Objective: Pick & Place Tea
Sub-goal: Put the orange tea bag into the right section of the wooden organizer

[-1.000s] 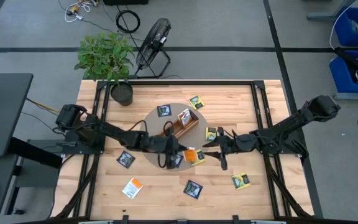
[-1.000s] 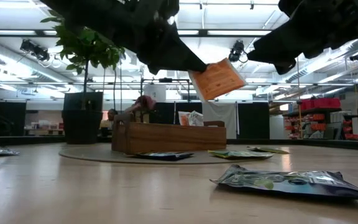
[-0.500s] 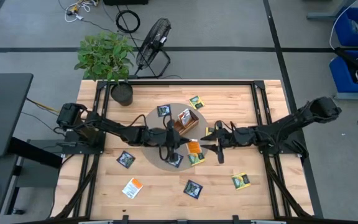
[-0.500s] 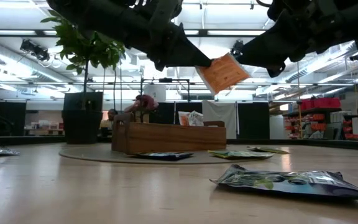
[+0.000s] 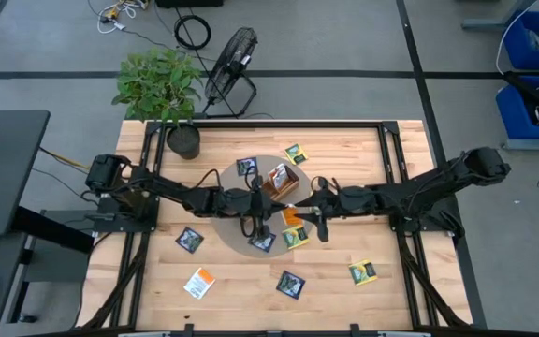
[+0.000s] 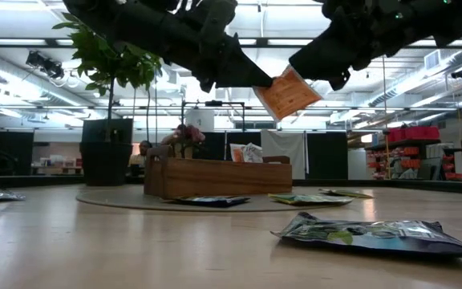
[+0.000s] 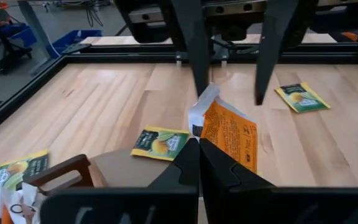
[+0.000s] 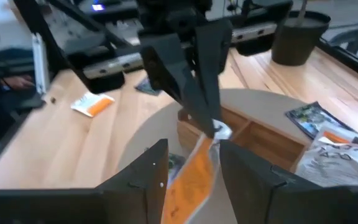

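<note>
We are seeing the left claw (image 5: 271, 214) clamping one corner of an orange-and-white tea packet (image 5: 292, 217), its fingers pressing together on the packet's edge above the middle of the desk (image 5: 344, 150). The packet is hanging in the air, tilted, clear of the desk surface. The right claw (image 5: 317, 217) is standing just beside it with its fingers (image 8: 148, 171) apart, one on each side of the packet's free end; we cannot tell whether they are touching it. Just behind the held packet, the wooden tray (image 6: 215, 177) is sitting on a round mat (image 5: 227, 187), with two packets standing in it. Other tea packets are lying flat around the mat: a yellow-green one (image 5: 362, 272), a dark one (image 5: 290, 283), and an orange-and-white one (image 5: 199, 282) near the desk's front edge.
</note>
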